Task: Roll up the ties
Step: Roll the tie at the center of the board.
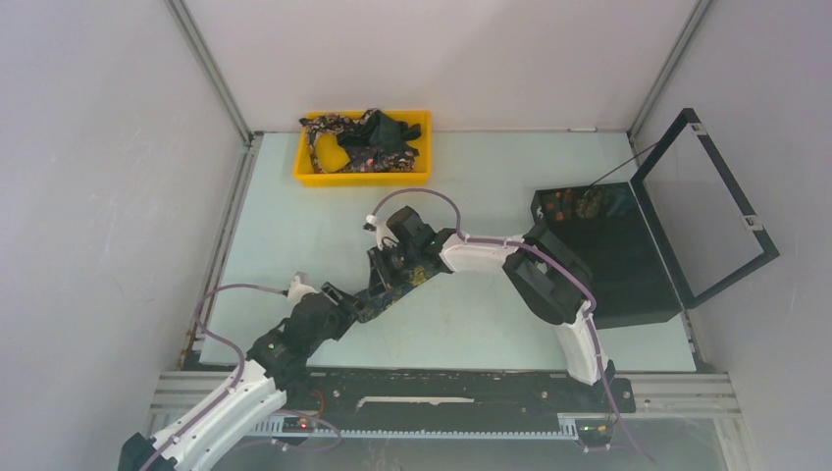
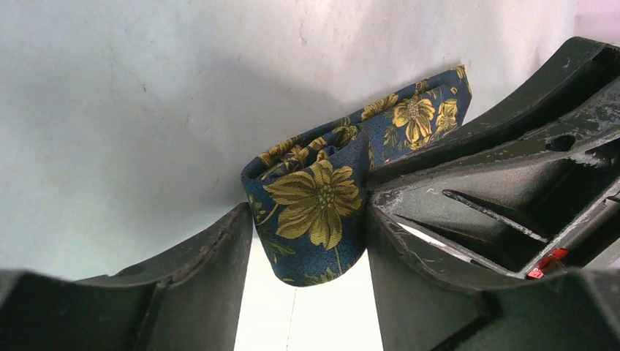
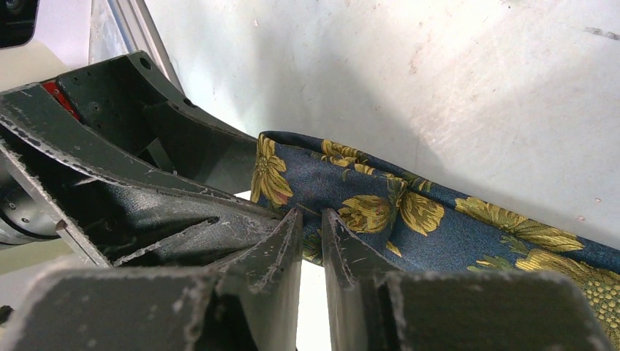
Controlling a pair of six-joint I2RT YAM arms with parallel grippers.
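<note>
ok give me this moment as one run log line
left end effector: straddles folded end of tie, grip unclear | right end effector: pinching tie | yellow tray: more ties

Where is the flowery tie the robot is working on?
In the top view, the flowery tie is in the middle of the table, between the left claw and the right claw, nearer the arms than the yellow tray.

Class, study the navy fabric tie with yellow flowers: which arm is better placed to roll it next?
Left, probably. The left pincer flanks the rolled end of the navy fabric tie with yellow flowers; the right pincer looks nipped on its flat length, anchoring it.
</note>
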